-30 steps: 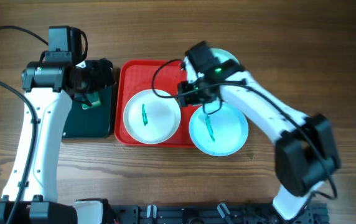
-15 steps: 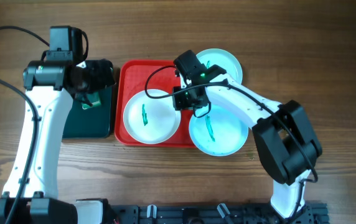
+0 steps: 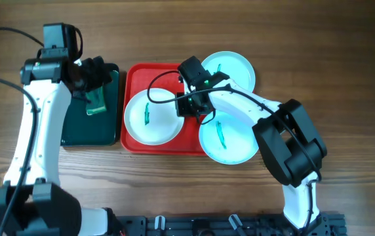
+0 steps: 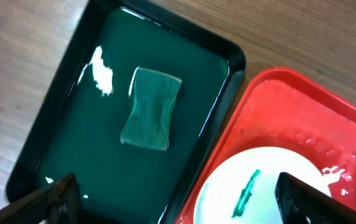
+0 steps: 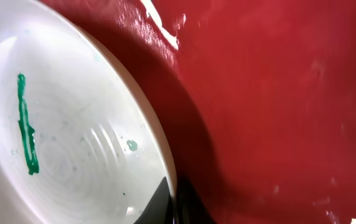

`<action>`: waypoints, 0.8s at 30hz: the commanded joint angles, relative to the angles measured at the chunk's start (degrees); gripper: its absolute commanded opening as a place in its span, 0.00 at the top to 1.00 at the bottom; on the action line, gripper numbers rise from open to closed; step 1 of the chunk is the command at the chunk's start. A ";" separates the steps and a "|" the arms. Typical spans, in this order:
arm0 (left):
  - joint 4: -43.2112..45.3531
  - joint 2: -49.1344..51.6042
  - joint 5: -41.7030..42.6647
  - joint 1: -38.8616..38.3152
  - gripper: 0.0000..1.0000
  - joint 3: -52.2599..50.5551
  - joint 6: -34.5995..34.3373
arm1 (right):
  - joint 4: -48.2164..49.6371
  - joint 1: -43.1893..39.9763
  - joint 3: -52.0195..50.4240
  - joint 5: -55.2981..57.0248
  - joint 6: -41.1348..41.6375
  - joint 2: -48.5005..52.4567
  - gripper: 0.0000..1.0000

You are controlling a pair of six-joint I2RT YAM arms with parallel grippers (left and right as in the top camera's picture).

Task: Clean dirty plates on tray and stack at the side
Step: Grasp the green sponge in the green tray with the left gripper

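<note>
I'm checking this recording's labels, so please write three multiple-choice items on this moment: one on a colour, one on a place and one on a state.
1. What colour is the plate lying wholly within the red tray? A white; B turquoise; C black.
2. Where does the green sponge lie? A on that plate; B in the black tray; C on the red tray.
3. How do the jaws of the left gripper stand? A shut on the sponge; B shut on the plate; C open, holding nothing.

Answers:
1 A: the overhead view shows it is white with a green streak.
2 B: the sponge lies flat on the black tray's floor.
3 C: the left wrist view shows the jaws wide apart with nothing between them.
</note>
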 commanded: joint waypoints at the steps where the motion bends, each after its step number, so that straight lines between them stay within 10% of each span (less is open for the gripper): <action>1: 1.77 6.10 -0.48 0.15 0.11 0.87 4.57 | 0.74 0.17 -0.37 3.96 1.38 2.29 0.95; 19: 7.89 21.86 0.85 5.62 0.63 0.87 8.81 | 1.97 0.17 -0.37 3.89 1.20 2.29 0.96; 24: 7.96 22.71 2.78 5.62 0.65 0.83 11.41 | 1.97 0.17 -0.37 3.85 1.20 2.29 0.95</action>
